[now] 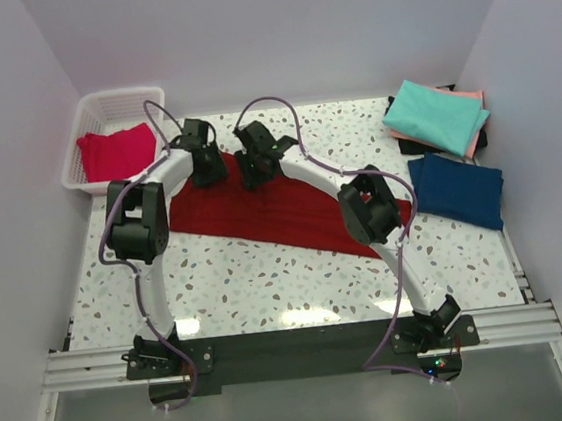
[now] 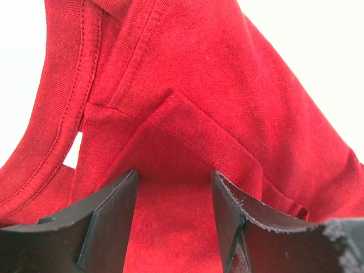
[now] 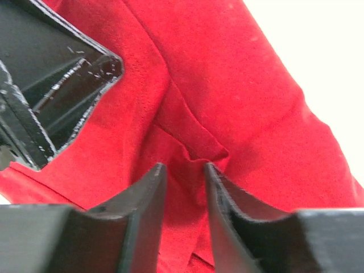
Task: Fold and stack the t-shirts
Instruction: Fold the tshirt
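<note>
Top external view: dark red shirt [image 1: 292, 219] slantwise on the counter [image 1: 268, 282], both arms at its far left end.
You have the shirt's long axis running from far left to near right, so nearly all of its cloth trails away to the near right of your arms. Your left tool [image 2: 173, 187] stands spread and released over a folded edge by the collar, gripping nothing. Your right tool [image 3: 185, 170] is just beside it, with a pucker of cloth in its narrow gap; you cannot tell whether it pinches. Your left arm is nearer the shirt's end.
</note>
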Controlling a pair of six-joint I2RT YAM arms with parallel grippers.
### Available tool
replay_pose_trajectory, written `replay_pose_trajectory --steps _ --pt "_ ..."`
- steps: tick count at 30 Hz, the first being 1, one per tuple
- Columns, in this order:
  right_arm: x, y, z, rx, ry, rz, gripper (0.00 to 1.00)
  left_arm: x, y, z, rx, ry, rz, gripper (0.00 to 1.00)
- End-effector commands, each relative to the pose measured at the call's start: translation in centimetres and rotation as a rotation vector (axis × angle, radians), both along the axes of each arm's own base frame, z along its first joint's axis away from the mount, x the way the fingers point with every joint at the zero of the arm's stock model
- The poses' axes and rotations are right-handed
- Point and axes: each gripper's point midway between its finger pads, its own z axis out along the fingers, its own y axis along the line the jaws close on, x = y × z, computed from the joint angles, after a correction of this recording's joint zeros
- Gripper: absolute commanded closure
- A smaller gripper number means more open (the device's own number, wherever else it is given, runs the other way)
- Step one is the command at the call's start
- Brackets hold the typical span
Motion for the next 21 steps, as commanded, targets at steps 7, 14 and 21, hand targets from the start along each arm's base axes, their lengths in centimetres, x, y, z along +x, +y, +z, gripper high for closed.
replay_pose_trajectory --steps 7,14,21 --pt "0.6 -1.2 1.6 -0.049 -0.045 -0.037 1.0 0.0 1.2 -2.0 0.062 0.062 0.022 0.41" --pt "1.3 -3.0 4.1 -0.086 -0.122 -0.107 1.0 -0.3 1.6 -2.5 0.087 0.084 0.043 0.41" --pt "1.9 -5.6 5.8 -0.142 -0.201 -0.212 1.0 -0.3 2.0 -2.6 0.105 0.094 0.061 0.41"
